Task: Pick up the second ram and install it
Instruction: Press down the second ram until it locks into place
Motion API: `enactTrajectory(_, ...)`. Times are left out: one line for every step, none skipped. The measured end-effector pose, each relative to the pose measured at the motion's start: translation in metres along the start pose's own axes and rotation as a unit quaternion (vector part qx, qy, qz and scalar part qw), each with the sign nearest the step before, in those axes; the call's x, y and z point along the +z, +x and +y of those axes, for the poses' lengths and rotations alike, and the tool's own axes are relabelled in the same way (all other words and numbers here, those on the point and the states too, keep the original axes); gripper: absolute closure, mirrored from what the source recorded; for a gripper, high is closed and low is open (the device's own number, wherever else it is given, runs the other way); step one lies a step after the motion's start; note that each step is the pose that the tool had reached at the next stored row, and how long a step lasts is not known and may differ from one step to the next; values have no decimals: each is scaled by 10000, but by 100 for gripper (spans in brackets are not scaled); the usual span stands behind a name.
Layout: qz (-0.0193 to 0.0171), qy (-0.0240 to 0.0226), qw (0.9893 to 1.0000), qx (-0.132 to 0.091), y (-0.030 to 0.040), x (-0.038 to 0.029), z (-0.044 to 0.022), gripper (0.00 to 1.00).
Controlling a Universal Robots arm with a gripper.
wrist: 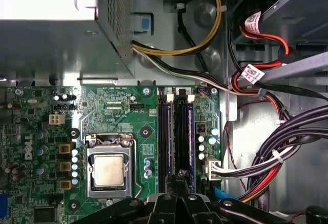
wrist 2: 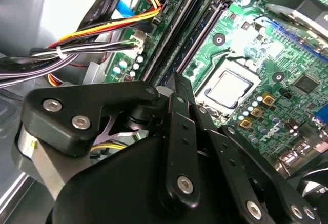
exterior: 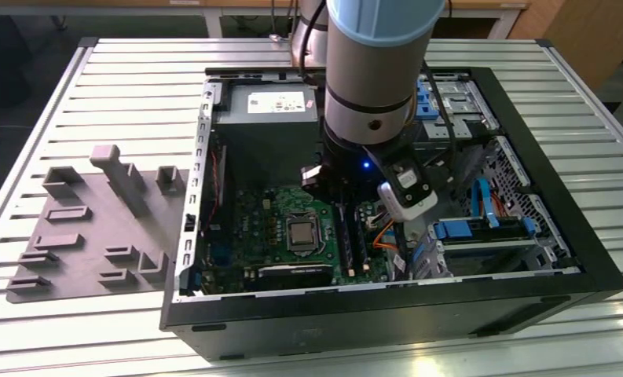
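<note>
Two dark ram sticks stand side by side in the black slots of the green motherboard (exterior: pixel 258 228), beside the CPU socket (wrist: pixel 108 170). The second ram (wrist: pixel 184 131) is the stick farther from the socket, and it also shows in the second wrist view (wrist 2: pixel 205 34). My gripper (wrist: pixel 180 175) hangs inside the open computer case with its fingers together, shut on nothing. Its tip (wrist 2: pixel 177 80) is right over one end of that stick; I cannot tell whether it touches. In the exterior view the gripper (exterior: pixel 338 200) sits low over the slots (exterior: pixel 351 236), under the arm.
The grey power-supply box (exterior: pixel 264 126) lies just behind the gripper. Bundled cables (wrist: pixel 277 147) and a drive cage with blue clips (exterior: pixel 468 228) crowd the exterior view's right. The black case wall (exterior: pixel 395 306) rings everything. A grey fixture plate (exterior: pixel 91 228) lies on the slatted table outside.
</note>
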State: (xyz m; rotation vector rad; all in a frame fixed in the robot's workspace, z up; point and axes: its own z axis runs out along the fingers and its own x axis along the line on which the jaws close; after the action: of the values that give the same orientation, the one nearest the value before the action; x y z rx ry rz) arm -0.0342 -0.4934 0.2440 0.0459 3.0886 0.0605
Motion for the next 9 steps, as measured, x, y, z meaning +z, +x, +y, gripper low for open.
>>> enactTrajectory(0,0,10000,0,0,0,-4,89)
enactTrajectory(0,0,10000,0,0,0,-8,89)
enactTrajectory(0,0,10000,0,0,-1,-11,89)
enactTrajectory(0,0,10000,0,0,0,-14,89)
enactTrajectory(0,0,10000,0,0,-1,-17,89)
enactTrajectory(0,0,10000,0,-1,-1,-20,89)
enactTrajectory(0,0,10000,0,-1,-1,-23,89)
enactTrajectory(0,0,10000,0,-1,0,-26,89)
enactTrajectory(0,0,10000,0,-1,1,-29,89)
